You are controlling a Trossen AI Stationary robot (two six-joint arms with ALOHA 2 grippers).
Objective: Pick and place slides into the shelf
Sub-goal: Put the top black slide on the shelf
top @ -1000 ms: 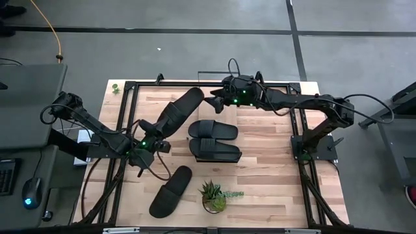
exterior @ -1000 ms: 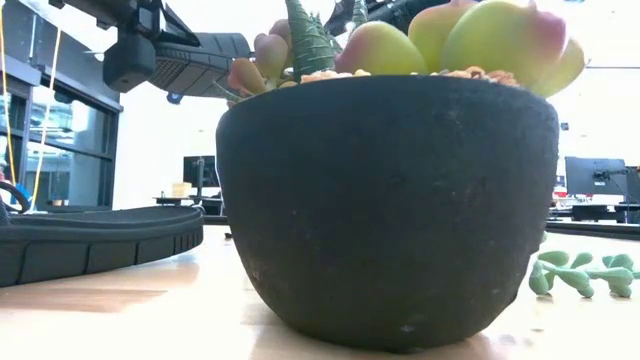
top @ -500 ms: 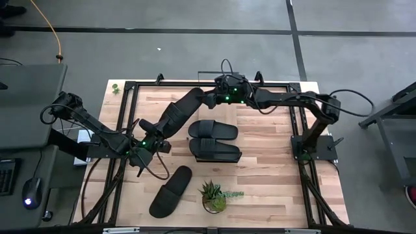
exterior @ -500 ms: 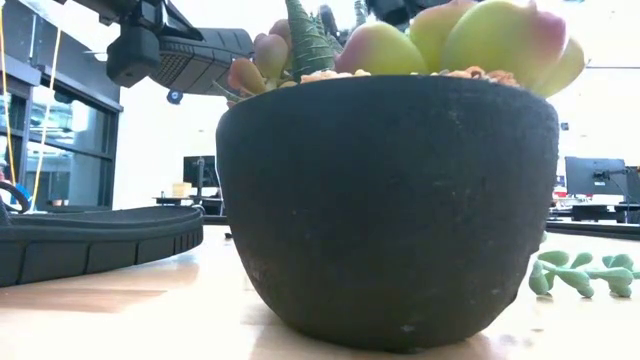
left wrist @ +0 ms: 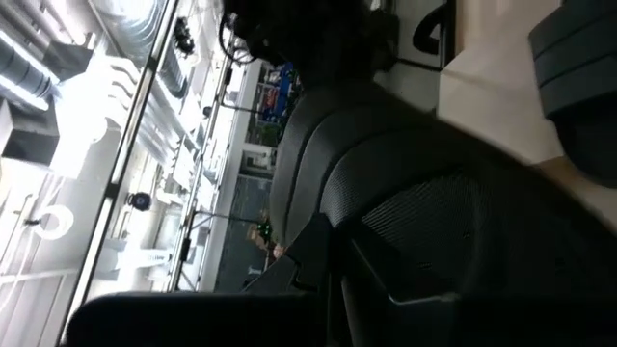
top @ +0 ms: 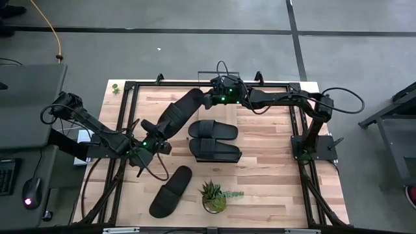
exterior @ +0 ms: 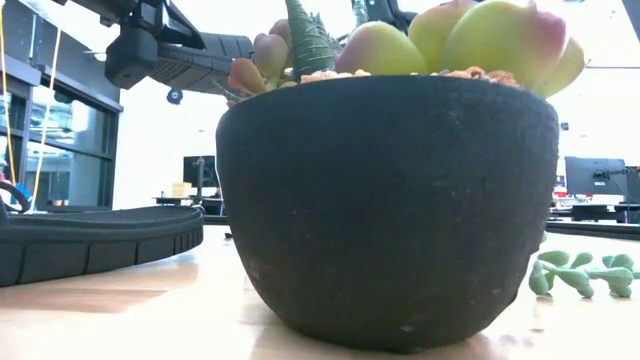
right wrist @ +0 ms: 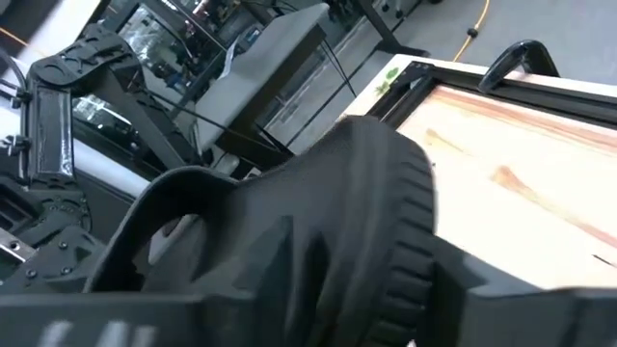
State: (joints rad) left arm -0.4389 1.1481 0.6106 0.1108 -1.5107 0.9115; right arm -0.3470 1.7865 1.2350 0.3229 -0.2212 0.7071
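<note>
The lifted slide (top: pixel 177 112) hangs above the bench (top: pixel 273 162) with its long axis running from 7 to 1 o'clock: the left hand (top: pixel 151 133) clamps its lower end, while the right hand (top: pixel 209 99) meets its upper tip, its fingers' state hidden. Two slides (top: pixel 214 130) lie side by side at centre, just toward 4 o'clock, and a fourth (top: pixel 171 191) rests toward 6 o'clock beside the potted succulent (top: pixel 212 195); open board lies toward 3 o'clock.

Over the last second the right gripper (top: pixel 209 101) has slid left along the far side of the table, from just beside the raised slide (top: pixel 177 112) to right at its far tip, the right arm stretching out straighter.
</note>
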